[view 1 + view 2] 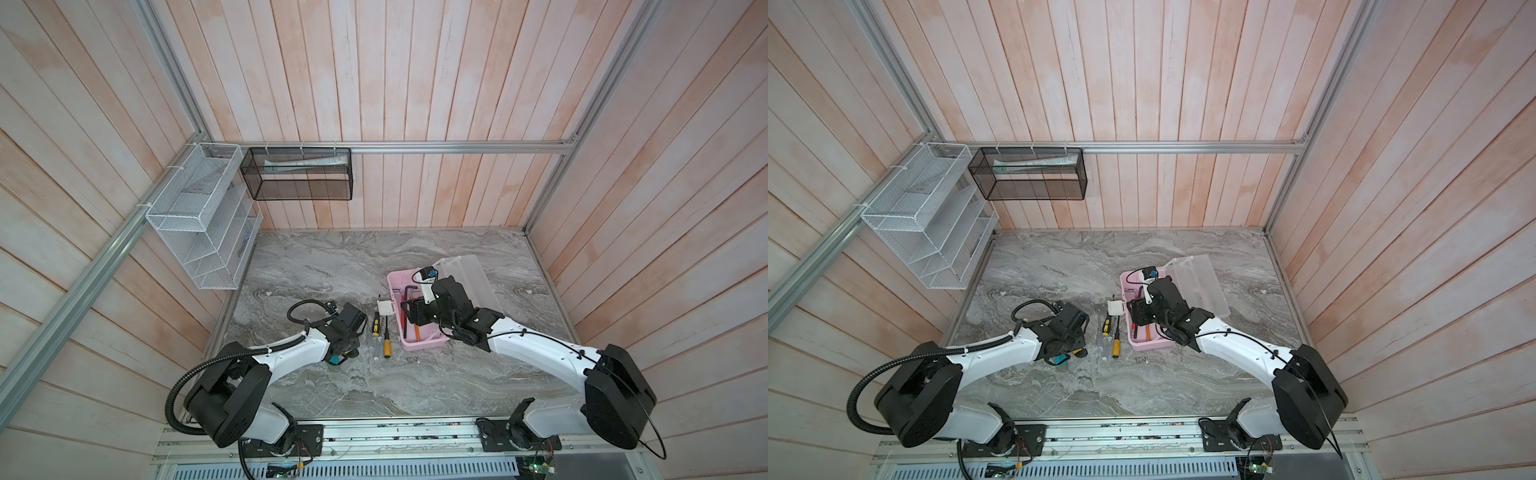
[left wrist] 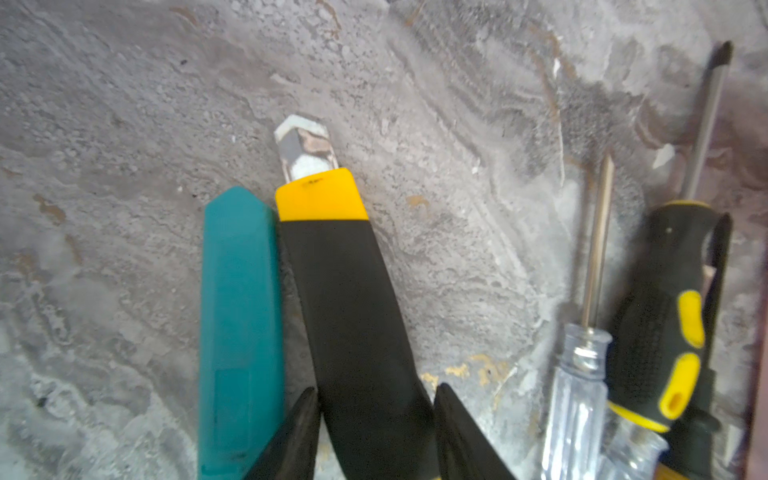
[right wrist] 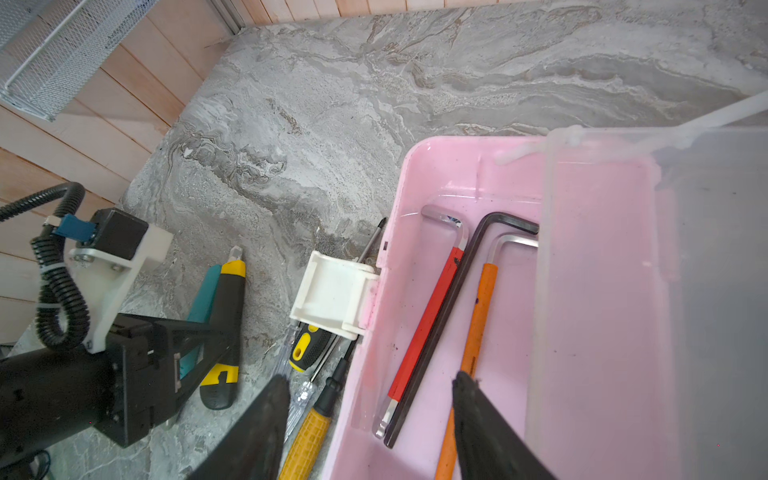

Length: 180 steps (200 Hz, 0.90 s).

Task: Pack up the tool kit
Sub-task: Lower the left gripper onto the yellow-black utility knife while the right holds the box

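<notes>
Nearest me, my left gripper (image 2: 376, 390) is down at the grey marbled surface (image 1: 332, 257), left of centre. Its black fingers (image 2: 291, 436) sit on either side of the handle of a black utility knife with a yellow nose (image 2: 345, 311). They are close against it, but I cannot tell whether they truly pinch it. A teal plastic knife (image 2: 239, 311) lies against that knife's side.

Just to the right, four screwdrivers lie together on the surface: two clear-handled screwdrivers (image 2: 577, 399), a black-and-yellow-handled screwdriver (image 2: 660, 332) and a yellow-handled screwdriver (image 1: 387, 347).

Beyond them, my right gripper (image 3: 372, 376) hovers over the wall of the pale pink plastic case (image 3: 415, 166). Its fingers are spread wide and hold nothing; one is outside above the screwdrivers, the other is inside. The case stands right of centre on the surface. A red-sleeved hex key (image 3: 428, 307), a plain black hex key (image 3: 440, 328) and an orange-sleeved hex key (image 3: 478, 316) lie side by side in it. Its white latch (image 3: 332, 295) juts toward the screwdrivers, and its translucent frosted lid (image 1: 473, 282) is swung open on the opposite side.

Farthest back on the left, a white wire mesh basket (image 1: 195, 216) and a black mesh basket (image 1: 299, 174) hang on the walls.
</notes>
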### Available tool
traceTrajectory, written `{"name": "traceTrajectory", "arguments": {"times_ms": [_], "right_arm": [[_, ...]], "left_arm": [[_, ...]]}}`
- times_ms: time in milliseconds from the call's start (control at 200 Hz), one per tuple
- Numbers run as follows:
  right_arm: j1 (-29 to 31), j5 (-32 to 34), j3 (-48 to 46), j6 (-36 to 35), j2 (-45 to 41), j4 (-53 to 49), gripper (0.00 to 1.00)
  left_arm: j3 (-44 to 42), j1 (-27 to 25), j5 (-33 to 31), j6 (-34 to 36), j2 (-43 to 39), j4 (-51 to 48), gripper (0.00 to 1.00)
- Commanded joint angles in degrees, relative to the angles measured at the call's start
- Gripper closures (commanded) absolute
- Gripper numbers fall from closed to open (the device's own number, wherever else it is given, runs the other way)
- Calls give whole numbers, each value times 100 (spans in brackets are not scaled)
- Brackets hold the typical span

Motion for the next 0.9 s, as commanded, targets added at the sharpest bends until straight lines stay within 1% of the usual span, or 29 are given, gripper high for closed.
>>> {"name": "traceTrajectory", "arguments": {"times_ms": [0, 235, 330, 525, 690, 895], "right_arm": [[-54, -125, -139, 148, -140, 145, 38], [-93, -186, -300, 246, -220, 226, 39], [-102, -190, -346, 265, -255, 248, 39], [-130, -189, -450, 322, -282, 350, 39], [-164, -206, -514, 345, -265, 397, 39], [-200, -255, -530, 361, -230, 429, 40]], "left_arm": [[147, 19, -95, 138, 158, 120, 56], [283, 20, 18, 430, 381, 262, 56], [425, 19, 2, 525, 484, 159, 56], [540, 28, -145, 588, 659, 78, 55], [616, 28, -113, 617, 847, 85, 53], [649, 32, -140, 582, 921, 120, 55]]}}
